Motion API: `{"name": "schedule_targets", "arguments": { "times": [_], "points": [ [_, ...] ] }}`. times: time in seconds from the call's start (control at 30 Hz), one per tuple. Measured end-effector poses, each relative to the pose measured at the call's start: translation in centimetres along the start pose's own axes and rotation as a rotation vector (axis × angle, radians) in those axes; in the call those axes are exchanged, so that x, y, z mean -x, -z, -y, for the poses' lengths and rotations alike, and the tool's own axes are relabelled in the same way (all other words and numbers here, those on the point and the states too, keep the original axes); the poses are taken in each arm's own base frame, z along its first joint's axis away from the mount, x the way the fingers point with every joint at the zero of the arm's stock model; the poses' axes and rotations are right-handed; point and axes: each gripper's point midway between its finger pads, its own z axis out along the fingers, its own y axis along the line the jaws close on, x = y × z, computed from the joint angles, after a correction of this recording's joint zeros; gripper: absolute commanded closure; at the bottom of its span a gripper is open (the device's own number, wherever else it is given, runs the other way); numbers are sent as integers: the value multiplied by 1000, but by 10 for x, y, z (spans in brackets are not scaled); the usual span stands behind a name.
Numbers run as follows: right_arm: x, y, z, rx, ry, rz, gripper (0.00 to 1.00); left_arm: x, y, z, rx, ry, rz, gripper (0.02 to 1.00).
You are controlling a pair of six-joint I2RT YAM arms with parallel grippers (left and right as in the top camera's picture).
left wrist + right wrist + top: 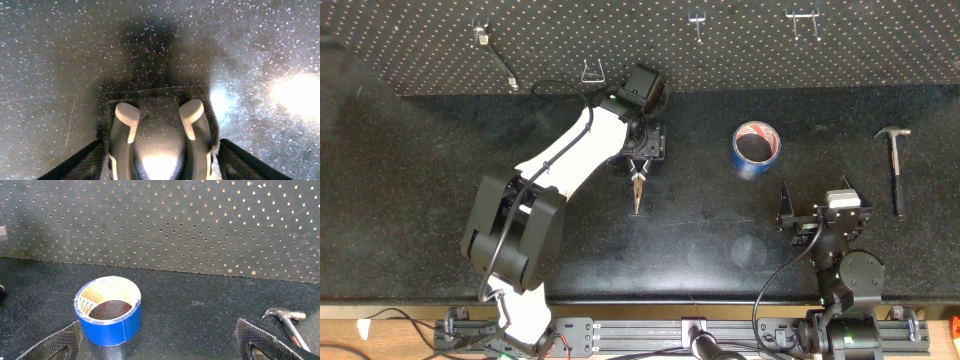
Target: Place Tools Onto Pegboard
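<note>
Pliers on tabletop between left gripper's open fingers, not hung yet. I see tape and hammer still on tabletop, right side. Right gripper slack.

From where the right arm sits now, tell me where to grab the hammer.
Grip the hammer around mid-handle, coming straight down from above and closing across it. It lies flat on the table, head toward the pegboard, with the slim handle bare on both sides.
</note>
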Motion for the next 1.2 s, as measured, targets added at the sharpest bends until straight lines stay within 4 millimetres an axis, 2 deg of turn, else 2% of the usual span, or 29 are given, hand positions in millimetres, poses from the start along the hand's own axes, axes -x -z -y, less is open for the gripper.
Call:
{"name": "schedule_targets", "arguments": {
  "times": [0.53,0.77,0.9,1.2],
  "points": [
    [0,0,0,0,0,0,5,0,0,2,-12,15,-4,314],
    [0,0,0,0,0,0,5,-5,0,-5,26,18,-19,321],
    [0,0,0,0,0,0,5,-5,0,-6,28,18,-18,373],
    [0,0,0,0,0,0,5,-5,0,-6,29,18,-17,395]
  ]
}}
